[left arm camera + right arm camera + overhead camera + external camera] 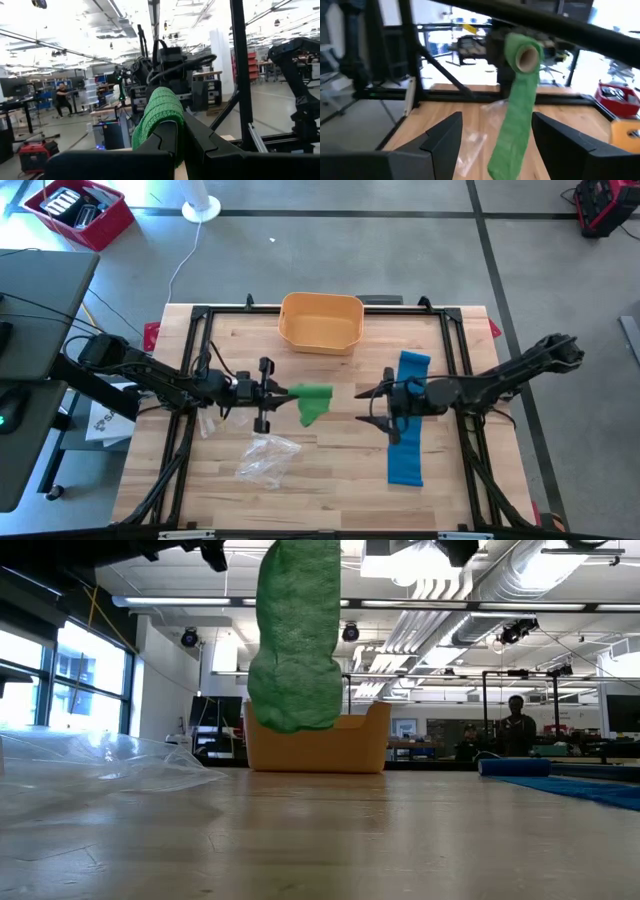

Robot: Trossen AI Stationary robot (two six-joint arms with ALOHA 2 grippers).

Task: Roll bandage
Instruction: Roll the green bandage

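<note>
My left hand [281, 392] pinches the green roll [313, 402], tail hanging. My right hand [372, 406] is spread; I'd catch that tail squarely, keeping it taut.

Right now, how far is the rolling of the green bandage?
Done: the left gripper, shut, holds the green fabric bandage roll lifted above the wooden table. In hand: a loose tail hangs down unrolled, and the right gripper is open beside it. Left: winding that tail. The flat blue bandage strip lies untouched.
</note>
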